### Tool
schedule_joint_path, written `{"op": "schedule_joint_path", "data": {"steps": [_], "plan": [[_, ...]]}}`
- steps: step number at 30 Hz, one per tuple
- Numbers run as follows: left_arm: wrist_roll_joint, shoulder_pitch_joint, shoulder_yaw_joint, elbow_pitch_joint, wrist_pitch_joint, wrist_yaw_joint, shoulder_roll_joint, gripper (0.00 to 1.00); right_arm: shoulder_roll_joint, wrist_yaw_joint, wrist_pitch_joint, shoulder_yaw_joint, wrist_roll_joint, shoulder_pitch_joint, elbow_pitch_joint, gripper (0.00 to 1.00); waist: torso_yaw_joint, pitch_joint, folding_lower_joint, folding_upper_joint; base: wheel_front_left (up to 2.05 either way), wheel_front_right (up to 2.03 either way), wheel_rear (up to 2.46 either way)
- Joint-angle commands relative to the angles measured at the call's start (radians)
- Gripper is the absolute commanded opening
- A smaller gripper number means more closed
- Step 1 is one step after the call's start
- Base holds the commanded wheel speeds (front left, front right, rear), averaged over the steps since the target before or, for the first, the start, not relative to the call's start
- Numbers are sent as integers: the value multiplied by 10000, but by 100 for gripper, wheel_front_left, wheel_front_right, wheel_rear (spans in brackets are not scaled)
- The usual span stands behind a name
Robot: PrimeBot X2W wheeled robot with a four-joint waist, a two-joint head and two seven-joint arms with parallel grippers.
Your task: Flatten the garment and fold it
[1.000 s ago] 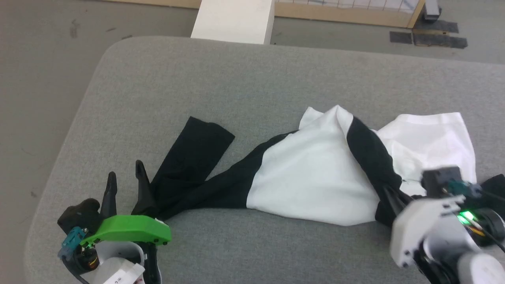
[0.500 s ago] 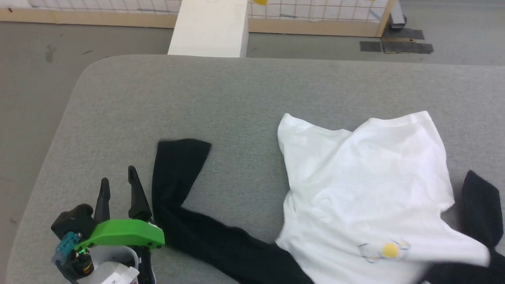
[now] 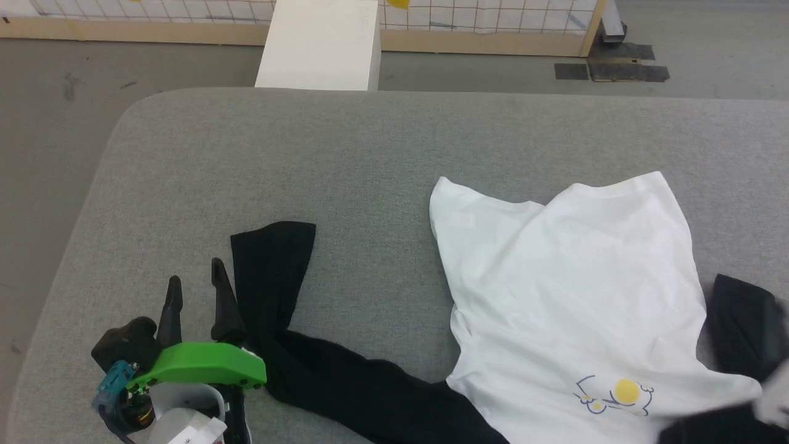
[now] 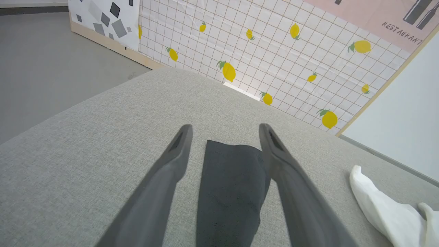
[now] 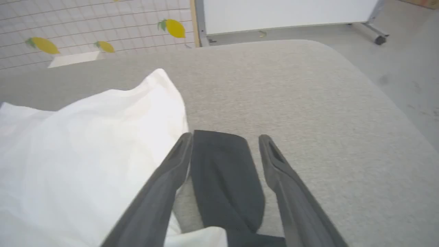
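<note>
**A:** While the left arm sits over the near left corner of the table (image 3: pixel 246 154), what is the left gripper (image 3: pixel 195 271) doing?

**B:** Its fingers are spread wide and point away from the robot, with nothing clamped. From the left wrist view, the left sleeve (image 4: pixel 229 185) lies flat on the table between them, its cuff end near the fingertips.

**A:** And the shirt itself?

**B:** The shirt (image 3: pixel 573 296) lies on the right half of the table. The white body is front up, with the hem toward the far side and the yellow-and-blue print (image 3: pixel 616 394) close to the near edge. The left sleeve bends out across the table to the left gripper. The right sleeve (image 3: pixel 743 327) lies just beside the body's right edge.

**A:** What about the right gripper?

**B:** In the right wrist view, the right gripper (image 5: pixel 225 136) is held well above the table and points nearly level, with the right sleeve ahead of it. Its fingers are wide apart too. The sleeve lies slack beyond them, gripped by neither, and the left finger appears just beside the white body.
</note>
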Motion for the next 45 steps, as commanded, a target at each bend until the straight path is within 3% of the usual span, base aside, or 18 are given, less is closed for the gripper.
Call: {"op": "schedule_joint_path", "data": {"steps": [1, 6, 17, 18, 19, 20, 31, 40, 45], "plan": [[67, -114, -15, -39, -37, -28, -24, 100, 21, -15, -147, 547, 185, -281, 150, 100, 30, 47, 0, 0, 0, 0, 0], [100, -306, -162, -76, -37, -94, -70, 100, 21, -15, 440, 2229, 32, -981, 1150, 100, 231, 259, 0, 0, 0, 0, 0], [126, -718, -520, -58, -38, -232, -174, 100, -62, -15, 4044, 2461, -1316, -2314, 3340, 100, 867, 756, 0, 0, 0, 0, 0], [119, -727, -527, -51, -38, -236, -180, 100, -85, -15, 4257, 2480, -1280, -2351, 3405, 69, 901, 780, 0, 0, 0, 0, 0], [105, -740, -527, -43, -38, -243, -186, 100, -110, -15, 4435, 2500, -1189, -2404, 3451, 22, 941, 814, 0, 0, 0, 0, 0], [96, -751, -521, -35, -38, -251, -190, 100, -146, -15, 4502, 2526, -1133, -2456, 3469, 0, 965, 837, 0, 0, 0, 0, 0], [101, -950, -435, -25, -38, -309, -218, 100, -327, -15, 2067, 3387, -936, -4984, 4038, 0, 1142, 1127, 0, 0, 0, 0, 0], [0, -1296, -1013, -108, -38, -251, -222, 100, -546, -15, -127, 4094, -1695, -8207, 5919, 0, 1594, 1655, 0, 0, 0, 0, 0], [-98, -1378, -1282, -62, -38, -202, -222, 100, -635, -15, -161, 4016, -1813, -8802, 7333, 0, 1812, 1722, 0, 0, 0, 0, 0]]}}
